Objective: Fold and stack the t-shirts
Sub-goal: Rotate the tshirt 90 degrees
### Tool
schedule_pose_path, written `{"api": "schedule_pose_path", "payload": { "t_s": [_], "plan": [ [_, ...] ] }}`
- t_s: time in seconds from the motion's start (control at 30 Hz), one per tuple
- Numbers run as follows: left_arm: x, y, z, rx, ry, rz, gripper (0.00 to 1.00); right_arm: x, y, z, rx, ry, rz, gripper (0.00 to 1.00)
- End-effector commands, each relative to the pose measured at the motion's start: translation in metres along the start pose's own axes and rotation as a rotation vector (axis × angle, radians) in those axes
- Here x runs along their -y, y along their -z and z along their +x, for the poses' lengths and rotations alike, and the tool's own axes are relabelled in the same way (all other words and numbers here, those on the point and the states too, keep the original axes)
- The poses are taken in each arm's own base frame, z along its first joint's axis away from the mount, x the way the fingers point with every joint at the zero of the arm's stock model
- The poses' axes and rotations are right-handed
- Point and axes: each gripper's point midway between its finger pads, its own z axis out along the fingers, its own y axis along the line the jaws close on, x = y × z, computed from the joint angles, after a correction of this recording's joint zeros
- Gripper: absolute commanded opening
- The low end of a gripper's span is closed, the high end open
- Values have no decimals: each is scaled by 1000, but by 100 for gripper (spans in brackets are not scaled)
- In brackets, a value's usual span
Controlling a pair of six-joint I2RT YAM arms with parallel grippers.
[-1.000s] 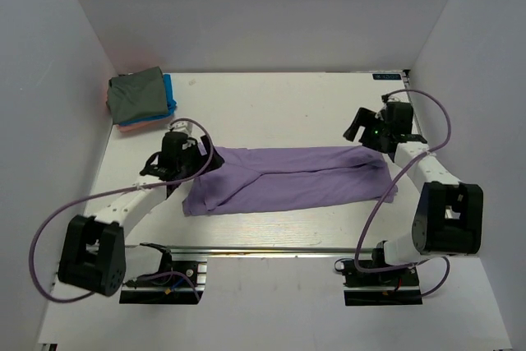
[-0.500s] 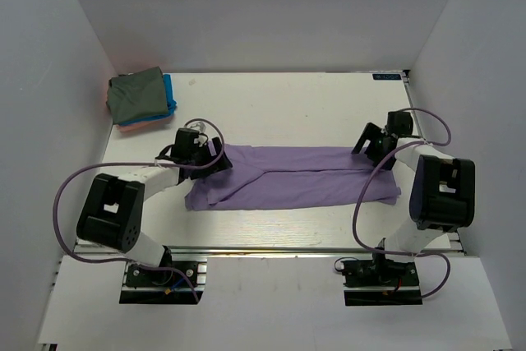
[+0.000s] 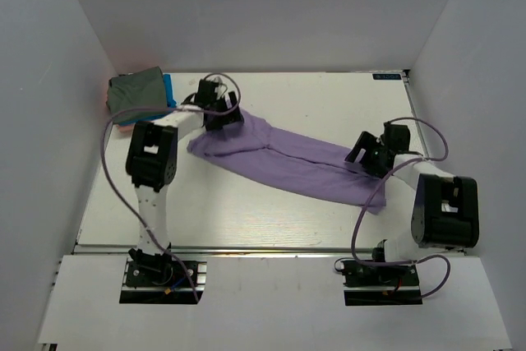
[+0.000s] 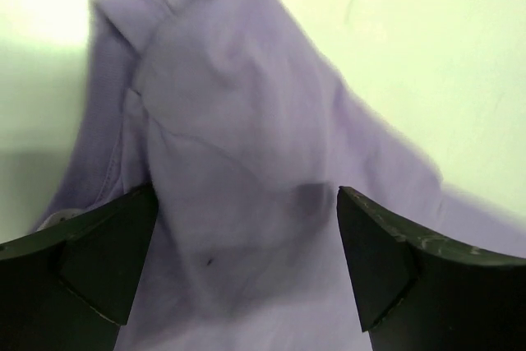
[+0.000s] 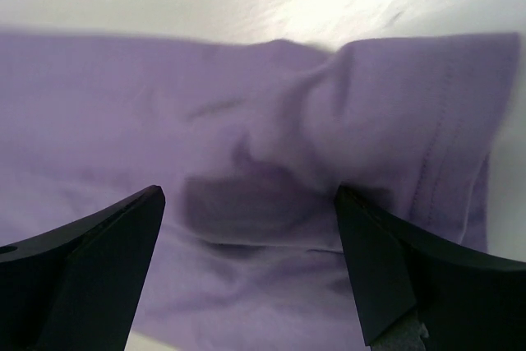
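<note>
Beneath the left claw and right claw, both agape and empty, lies the lavender t-shirt.

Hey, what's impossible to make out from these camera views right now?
- Stack, top view: all but its top layer is mostly covered, and the left arm hides its near edge.
- Purple shirt, top view: the parts under the left gripper and right gripper are hidden.
- Both wrist views: the cloth is blurred and cut off by the frame. Whether the fingers touch it is unclear.
</note>
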Motion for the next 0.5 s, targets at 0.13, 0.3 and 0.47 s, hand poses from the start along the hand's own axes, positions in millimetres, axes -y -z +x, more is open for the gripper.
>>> {"api": "schedule_pose_path", "payload": {
  "t_s": [0.13, 0.3, 0.47],
  "plan": [
    [1, -96, -40, -71, -18, -30, 100, -32, 25, 124, -241, 2, -68, 90],
    [33, -129, -57, -15, 48, 142, 100, -55, 42, 197, -380, 72, -159, 90],
    [50, -143, -71, 68, 72, 169, 100, -96, 72, 274, -567, 294, -285, 90]
  ]
}}
